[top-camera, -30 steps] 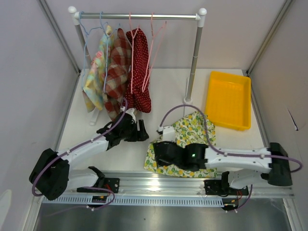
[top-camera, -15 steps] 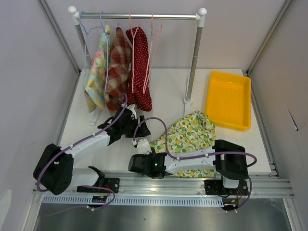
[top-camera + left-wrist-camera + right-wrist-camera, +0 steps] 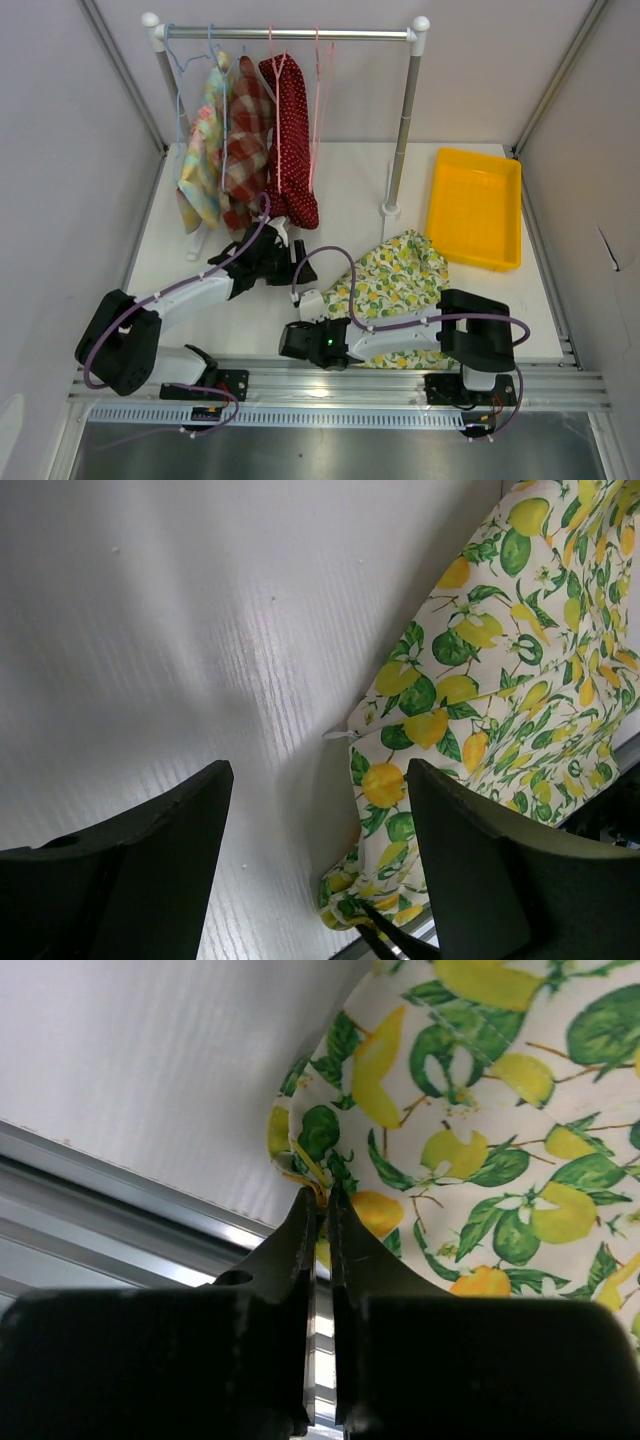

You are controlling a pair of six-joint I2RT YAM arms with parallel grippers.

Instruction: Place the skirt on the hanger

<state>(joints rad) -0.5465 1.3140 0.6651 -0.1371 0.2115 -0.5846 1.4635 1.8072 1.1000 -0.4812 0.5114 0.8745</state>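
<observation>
The skirt [image 3: 395, 285], white with a lemon print, lies crumpled on the table right of centre. My right gripper [image 3: 320, 1195] is shut on the skirt [image 3: 480, 1110], its tips pinching the hem at the near left corner, close to the metal rail. In the top view the right gripper [image 3: 318, 322] sits at that corner. My left gripper [image 3: 295, 268] hovers open just left of the cloth. Through its wrist view, the left gripper [image 3: 320, 780] holds nothing and the skirt [image 3: 470, 680] lies to the right. An empty pink hanger [image 3: 318, 110] hangs on the rack.
A clothes rack [image 3: 405, 110] stands at the back with a pastel, a plaid and a red dotted garment [image 3: 290, 140] on hangers. A yellow tray [image 3: 475, 205] sits at the back right. The aluminium rail [image 3: 350, 385] runs along the near edge.
My right arm came down to the skirt's near left corner and the gripper closed on the hem. My left gripper drifted slightly right, staying open.
</observation>
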